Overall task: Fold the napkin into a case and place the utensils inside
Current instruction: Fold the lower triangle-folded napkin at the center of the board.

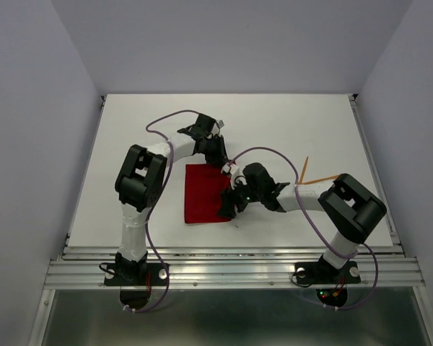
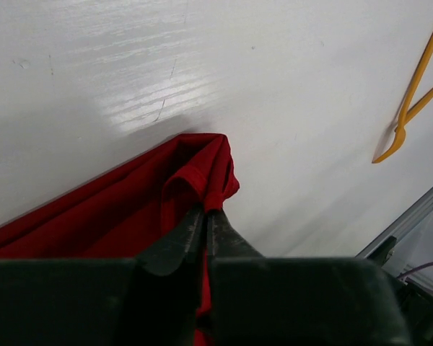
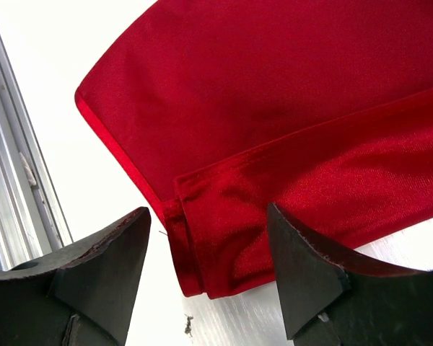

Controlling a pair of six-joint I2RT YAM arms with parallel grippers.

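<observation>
The red napkin lies folded flat in the middle of the table. My left gripper is at its far right corner, shut on a bunched-up bit of that corner; the jaws pinch the cloth between them. At the near right corner, where a folded-over hem shows, my right gripper stands open just above the cloth, one finger on each side. The two orange utensils lie crossed on the table to the right, beyond both grippers, and show again in the left wrist view.
A metal rail runs along the table's near edge, close to the right gripper. Grey walls enclose the white table on three sides. A small dark speck lies by the napkin's near corner.
</observation>
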